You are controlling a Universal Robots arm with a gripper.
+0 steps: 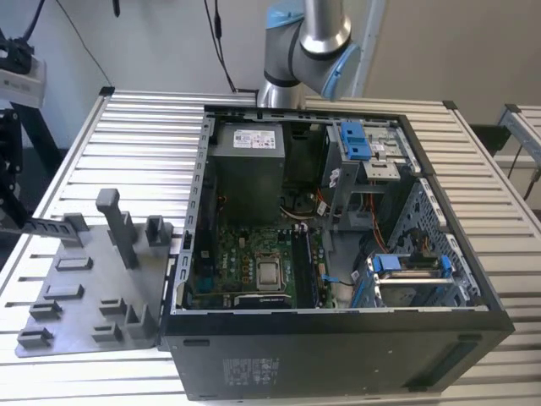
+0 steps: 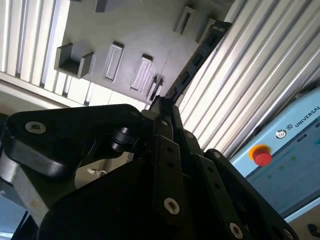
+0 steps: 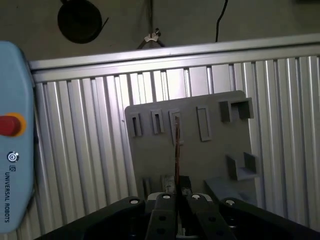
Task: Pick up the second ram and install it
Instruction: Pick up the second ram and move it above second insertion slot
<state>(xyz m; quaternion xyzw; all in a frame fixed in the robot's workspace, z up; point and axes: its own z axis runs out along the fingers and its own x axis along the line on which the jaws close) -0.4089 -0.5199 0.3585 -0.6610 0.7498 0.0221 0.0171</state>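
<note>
The second ram (image 2: 197,55) is a thin dark stick with a row of chips. My gripper (image 2: 162,107) is shut on one end of it, and the rest sticks out over the edge of the grey tray (image 2: 140,30). The first wrist view has the ram (image 3: 176,150) edge-on, rising from my gripper (image 3: 177,195) above the tray (image 3: 215,155). In the exterior view the ram (image 1: 51,226) hangs level at the far left, just above the tray's (image 1: 84,296) left edge, well away from the open computer case (image 1: 338,254).
Inside the case lies a green motherboard (image 1: 245,262) with long dark slots (image 1: 303,266) beside the processor socket. The tray carries upright posts (image 1: 118,224) and blocks. A pendant with a red button (image 2: 261,156) lies on the ribbed metal table (image 1: 135,144).
</note>
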